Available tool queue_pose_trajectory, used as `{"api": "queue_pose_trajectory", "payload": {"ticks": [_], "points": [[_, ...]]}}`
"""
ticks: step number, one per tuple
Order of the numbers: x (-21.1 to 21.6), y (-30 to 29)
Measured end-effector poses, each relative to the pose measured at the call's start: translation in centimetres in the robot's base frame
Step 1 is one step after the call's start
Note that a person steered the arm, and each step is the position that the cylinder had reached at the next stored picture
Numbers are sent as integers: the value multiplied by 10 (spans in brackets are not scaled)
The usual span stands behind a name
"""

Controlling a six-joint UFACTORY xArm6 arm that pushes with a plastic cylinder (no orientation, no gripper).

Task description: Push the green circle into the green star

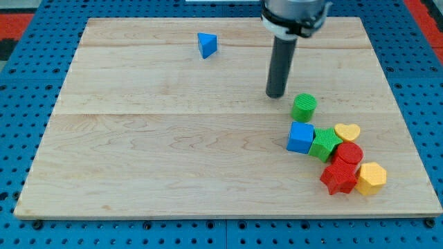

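Green circle (304, 107) just right-below my tip (276, 95), apart; green star (324, 144) below. No jaws on rod.

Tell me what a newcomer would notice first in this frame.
The dark rod, my tip just up-left of the green circle, not quite touching it. Next, the cluster at the view's lower right: blue cube, green star, yellow heart. A lone blue triangle sits near the top.

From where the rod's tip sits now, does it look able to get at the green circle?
Probably yes. My tip sits just to the view's left of the green circle, slightly above it, with only bare board between them. The green star lies below the circle.
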State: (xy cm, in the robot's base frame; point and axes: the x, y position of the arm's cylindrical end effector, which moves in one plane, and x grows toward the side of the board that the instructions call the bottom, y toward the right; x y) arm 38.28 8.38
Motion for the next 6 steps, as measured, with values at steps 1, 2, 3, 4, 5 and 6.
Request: {"api": "queue_pose_trajectory", "payload": {"ticks": [1,2,3,4,5,6], "points": [[-1,41],[47,84],[32,61],[3,45],[22,27],[81,66]]}}
